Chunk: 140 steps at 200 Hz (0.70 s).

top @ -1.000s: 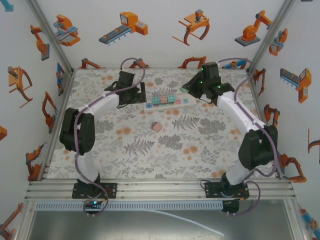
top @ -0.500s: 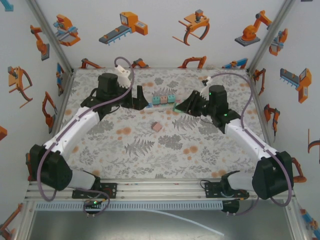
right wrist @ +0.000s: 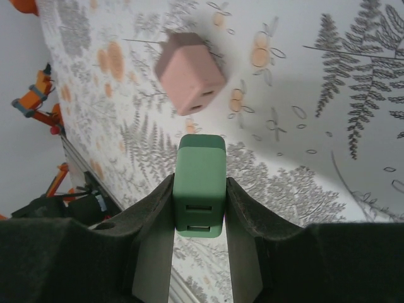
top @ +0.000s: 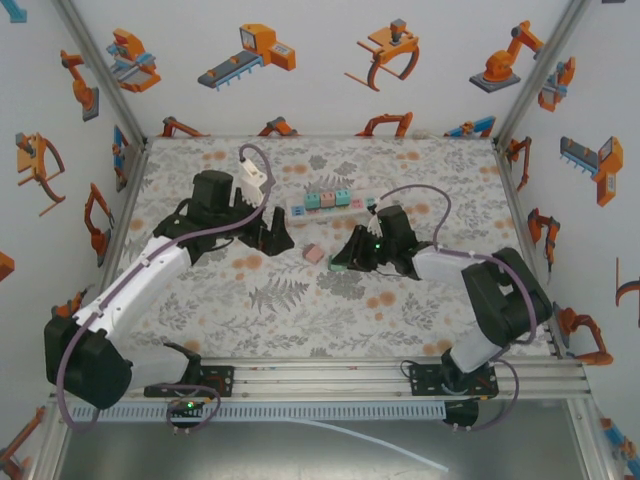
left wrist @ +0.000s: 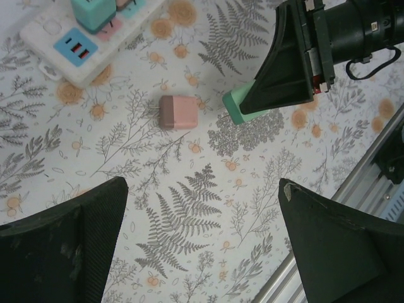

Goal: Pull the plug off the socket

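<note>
Green plug [right wrist: 200,170] is out of the power strip [top: 297,212]. My right gripper [right wrist: 199,196] is squeezed tight on it, in the middle of the top view, down near the table [top: 300,320]. The strip lies above it in that view, well apart.

A pink plug [right wrist: 189,82] lies just beside the green one. I think I could bump it if I go down crooked. The green plug could also slip, since I pinch just its sides.

My left gripper [left wrist: 202,252] is wide open and holds nothing.

I can read no words anywhere. One end of the strip has a blue square with small red marks.
</note>
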### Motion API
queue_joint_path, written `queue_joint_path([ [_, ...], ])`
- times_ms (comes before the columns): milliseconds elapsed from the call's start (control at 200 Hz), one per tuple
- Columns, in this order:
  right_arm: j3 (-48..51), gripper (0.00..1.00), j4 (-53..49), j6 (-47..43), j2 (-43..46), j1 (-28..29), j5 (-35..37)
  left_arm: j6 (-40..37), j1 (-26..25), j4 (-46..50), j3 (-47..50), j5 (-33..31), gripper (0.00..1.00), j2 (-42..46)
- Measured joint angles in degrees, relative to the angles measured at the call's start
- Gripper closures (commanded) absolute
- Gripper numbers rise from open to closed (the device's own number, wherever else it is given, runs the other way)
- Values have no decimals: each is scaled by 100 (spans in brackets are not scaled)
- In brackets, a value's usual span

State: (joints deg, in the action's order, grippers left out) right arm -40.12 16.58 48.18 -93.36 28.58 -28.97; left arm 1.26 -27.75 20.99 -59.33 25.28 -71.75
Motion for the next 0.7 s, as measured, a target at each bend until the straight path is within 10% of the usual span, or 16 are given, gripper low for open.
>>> queue_joint_path([
  [195, 245, 98, 739, 173, -420, 9, -87, 2, -9, -57, 22, -63, 3, -50],
  [701, 557, 50, 1108, 238, -302, 13, 181, 87, -79, -83, 22, -393, 3, -326],
])
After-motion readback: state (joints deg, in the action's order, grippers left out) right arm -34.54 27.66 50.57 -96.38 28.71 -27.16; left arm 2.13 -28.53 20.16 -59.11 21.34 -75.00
